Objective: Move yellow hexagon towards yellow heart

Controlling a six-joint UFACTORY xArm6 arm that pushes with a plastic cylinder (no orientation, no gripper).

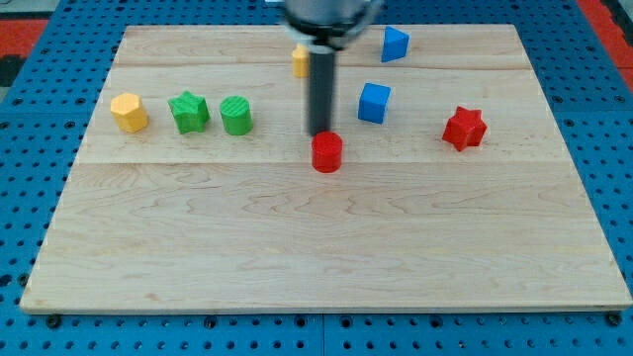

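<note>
The yellow hexagon [129, 111] sits near the board's left edge. A yellow block [300, 60], partly hidden behind the rod, sits near the view's top centre; its shape cannot be made out. My tip [320, 134] moves just behind the red cylinder [326, 152], at the board's centre, far to the right of the hexagon and below the hidden yellow block.
A green star [189, 111] and a green cylinder [235, 115] stand in a row right of the hexagon. Two blue blocks [374, 102] [395, 44] and a red star [464, 128] sit on the right. The wooden board [326, 257] lies on a blue pegboard.
</note>
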